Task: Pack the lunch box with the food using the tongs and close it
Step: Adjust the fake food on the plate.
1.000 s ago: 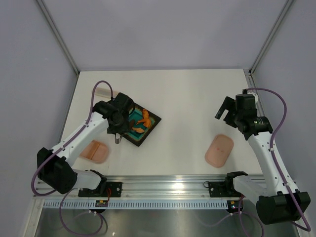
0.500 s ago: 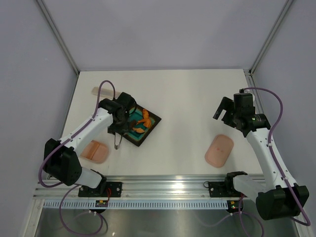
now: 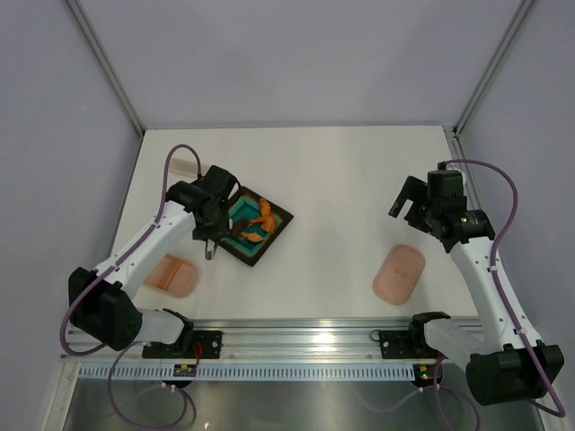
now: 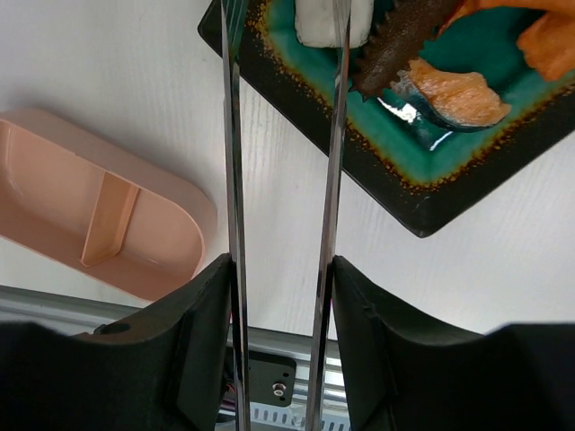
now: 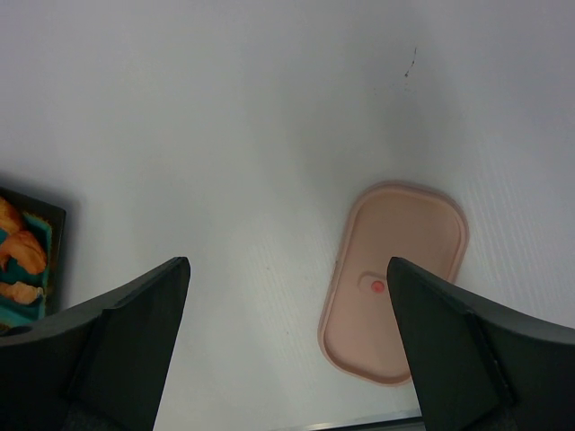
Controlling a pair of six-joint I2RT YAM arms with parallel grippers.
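My left gripper is shut on the silver tongs, one black finger pressing each arm. The tongs reach up over the dark tray; their tips run out of the wrist view near a white food piece. A dark brown piece and orange food also lie on the tray's teal centre. The open pink lunch box sits left of the tray. Its lid lies at the right, below my open, empty right gripper.
A pale translucent case lies at the back left, partly behind the left arm's cable. A metal rail runs along the table's near edge. Grey walls close off the table at the back and on both sides.
My left gripper has squeezed the tongs' arms a little closer and shifted slightly over the tray's left edge. The right arm has hardly moved.
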